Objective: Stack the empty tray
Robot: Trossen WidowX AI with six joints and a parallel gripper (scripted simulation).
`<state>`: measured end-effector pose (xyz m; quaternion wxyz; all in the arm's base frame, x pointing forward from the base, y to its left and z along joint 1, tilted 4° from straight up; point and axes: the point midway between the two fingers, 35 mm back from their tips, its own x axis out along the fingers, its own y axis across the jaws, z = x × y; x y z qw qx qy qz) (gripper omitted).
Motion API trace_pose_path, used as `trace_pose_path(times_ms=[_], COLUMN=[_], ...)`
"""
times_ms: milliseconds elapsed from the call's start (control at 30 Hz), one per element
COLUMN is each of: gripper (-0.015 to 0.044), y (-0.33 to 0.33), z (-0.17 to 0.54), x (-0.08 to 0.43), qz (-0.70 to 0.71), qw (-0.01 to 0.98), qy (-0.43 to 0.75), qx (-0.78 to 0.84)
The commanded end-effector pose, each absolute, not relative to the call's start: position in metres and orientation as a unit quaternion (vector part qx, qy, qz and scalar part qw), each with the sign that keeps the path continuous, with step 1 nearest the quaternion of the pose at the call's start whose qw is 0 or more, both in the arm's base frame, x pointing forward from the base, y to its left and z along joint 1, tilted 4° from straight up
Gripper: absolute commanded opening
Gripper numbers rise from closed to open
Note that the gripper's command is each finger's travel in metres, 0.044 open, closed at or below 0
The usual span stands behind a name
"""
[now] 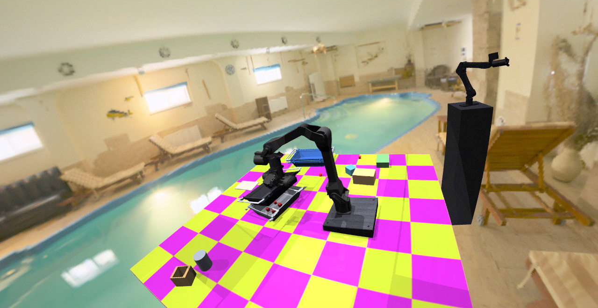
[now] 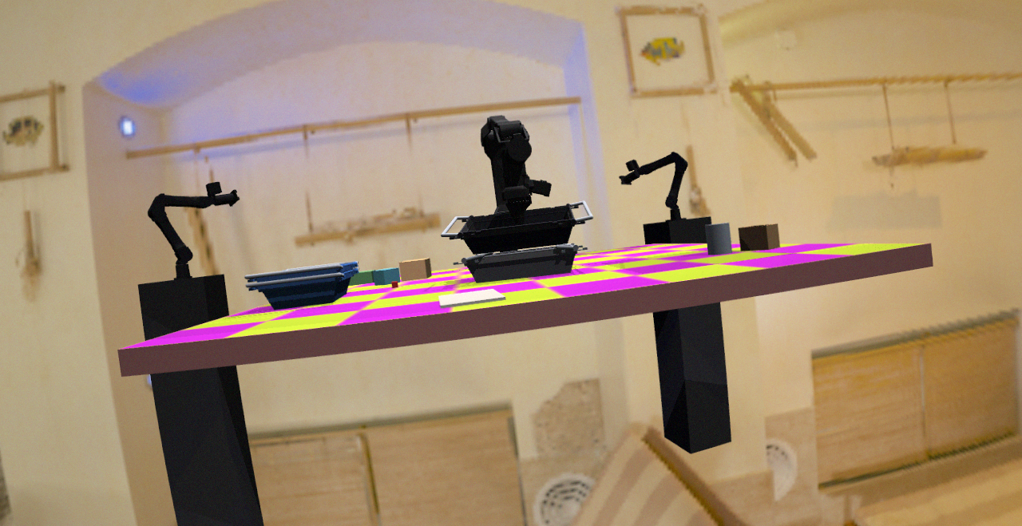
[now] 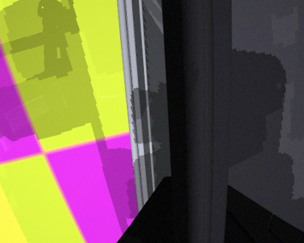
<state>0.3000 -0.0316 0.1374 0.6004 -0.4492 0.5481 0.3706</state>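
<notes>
My gripper (image 1: 279, 182) (image 2: 512, 214) (image 3: 187, 185) is shut on a long wall of the empty black tray (image 1: 258, 193) (image 2: 493, 239) (image 3: 260, 30). The empty tray hangs above the loaded tray, roughly parallel to it, its own white bars swung outward. The loaded grey tray (image 1: 288, 199) (image 2: 524, 266) stands on the table with several red blocks (image 1: 279, 204) inside. Its bars show at rim level by the ends; how far they lie across the top is hard to tell. In the exterior view almost no gap shows between the trays; contact cannot be told.
Blue trays (image 1: 309, 155) (image 2: 303, 291) stand at one end of the table. A white flat plate (image 1: 246, 185) (image 2: 471, 298) lies near the loaded tray. A tan block (image 1: 363, 176), a cyan block (image 1: 350, 169) and a green block (image 1: 382, 161) stand behind. A grey cylinder (image 1: 202, 260) and brown box (image 1: 182, 278) stand opposite.
</notes>
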Motion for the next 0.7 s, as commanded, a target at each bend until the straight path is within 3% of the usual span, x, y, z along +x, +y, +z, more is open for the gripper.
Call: trace_pose_path(times_ms=[0, 667], gripper=[0.0000, 0.0000], y=[-0.0303, -0.0292], z=[0.1300, 0.1236], x=[0.2957, 0.2923], qz=[0.375, 0.378], qw=[0.598, 0.596], qy=[0.553, 0.556], qx=[-0.443, -0.439])
